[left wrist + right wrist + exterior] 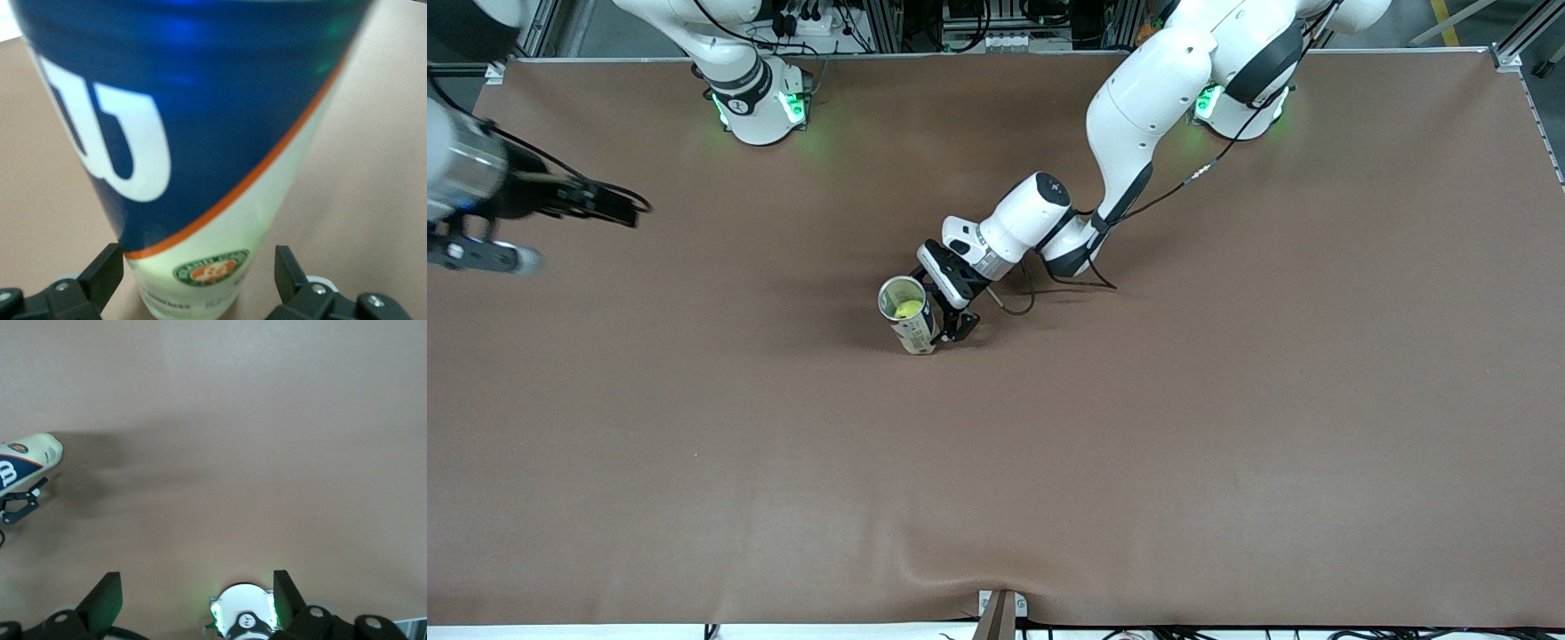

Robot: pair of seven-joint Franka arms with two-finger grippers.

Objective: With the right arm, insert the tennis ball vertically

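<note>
A tennis ball can [914, 327] with a blue and white label stands in the middle of the table, its mouth open upward. A yellow tennis ball [908, 308] lies inside it. My left gripper [941, 307] is low at the can, one finger on each side of its lower part, jaws wide open with small gaps to the can. The can fills the left wrist view [200, 167] between those fingers [107, 275]. My right gripper [627, 206] is open and empty, raised high over the right arm's end of the table. The can also shows small in the right wrist view [27, 461].
The brown mat [1138, 444] covers the whole table. The right arm's base [243, 617] with green lights shows below the right gripper [197, 600]. The left arm's cable [1049, 283] lies on the mat beside its wrist.
</note>
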